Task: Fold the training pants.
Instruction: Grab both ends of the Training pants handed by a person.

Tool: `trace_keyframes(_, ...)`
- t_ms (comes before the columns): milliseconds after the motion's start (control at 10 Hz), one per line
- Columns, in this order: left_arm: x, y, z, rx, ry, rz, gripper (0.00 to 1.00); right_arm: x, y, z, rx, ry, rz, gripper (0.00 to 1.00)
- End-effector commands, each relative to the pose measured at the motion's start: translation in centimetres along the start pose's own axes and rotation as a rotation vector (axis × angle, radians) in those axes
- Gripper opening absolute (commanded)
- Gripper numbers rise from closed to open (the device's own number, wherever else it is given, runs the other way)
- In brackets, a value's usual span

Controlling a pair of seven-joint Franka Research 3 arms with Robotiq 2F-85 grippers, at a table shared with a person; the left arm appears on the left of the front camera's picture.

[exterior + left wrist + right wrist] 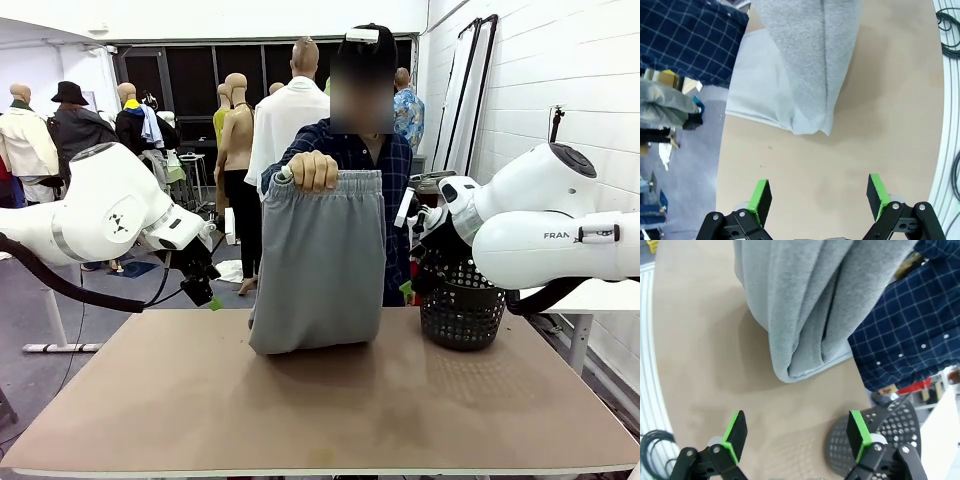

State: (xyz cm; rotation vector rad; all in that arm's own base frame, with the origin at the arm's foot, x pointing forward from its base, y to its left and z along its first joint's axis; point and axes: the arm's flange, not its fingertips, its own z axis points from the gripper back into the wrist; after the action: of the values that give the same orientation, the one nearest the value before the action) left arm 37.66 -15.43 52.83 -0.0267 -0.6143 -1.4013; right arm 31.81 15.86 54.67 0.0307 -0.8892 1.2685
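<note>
Pants (pixel 318 260) held up by hand (pixel 313 170) at frame middle, bottom end resting on surface (pixel 300 400). Judged soft, light, floppy; best gripped at top corners. Left claw (pixel 817 192) and right claw (pixel 797 432) spread apart, empty.

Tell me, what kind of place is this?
Probably a robot lab for practising clothes folding: a white left arm and right arm flank a table, and a person holds up grey training pants.

The training pants (pixel 318 265) hang from a person's hand (pixel 313 171) at the desk's (pixel 300 410) far middle, their bottom resting on it. A basket (pixel 460 310) stands on the desk to their right. The left pincer (pixel 819 192) is left of them, the right pincer (pixel 797 432) by the basket.
</note>
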Motion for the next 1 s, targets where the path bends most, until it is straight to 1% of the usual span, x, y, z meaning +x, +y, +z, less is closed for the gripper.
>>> trace_keyframes(0,-0.1,1.5,-1.3,-0.028,-0.145,-0.031,1.0,-0.9,-1.7,-2.0,0.058,-0.116,0.019,1.0)
trace_keyframes(100,0.0,1.6,-1.4,-0.049,-0.191,-0.034,1.0,-1.2,-1.9,-2.4,0.088,-0.152,0.013,1.0)
trace_keyframes(200,0.2,1.7,-1.6,-0.055,-0.211,-0.043,1.0,-1.5,-2.2,-2.9,0.111,-0.177,0.012,1.0)
trace_keyframes(400,0.3,1.9,-2.0,-0.042,-0.244,-0.047,1.0,-1.8,-2.6,-3.7,0.117,-0.254,0.008,1.0)
trace_keyframes(800,0.7,2.4,-2.7,-0.12,-0.39,-0.038,1.0,-2.3,-3.1,-4.8,0.117,-0.342,-0.008,1.0)
trace_keyframes(900,0.8,2.3,-2.5,-0.117,-0.398,-0.031,1.0,-2.3,-2.9,-4.8,0.132,-0.352,-0.018,1.0)
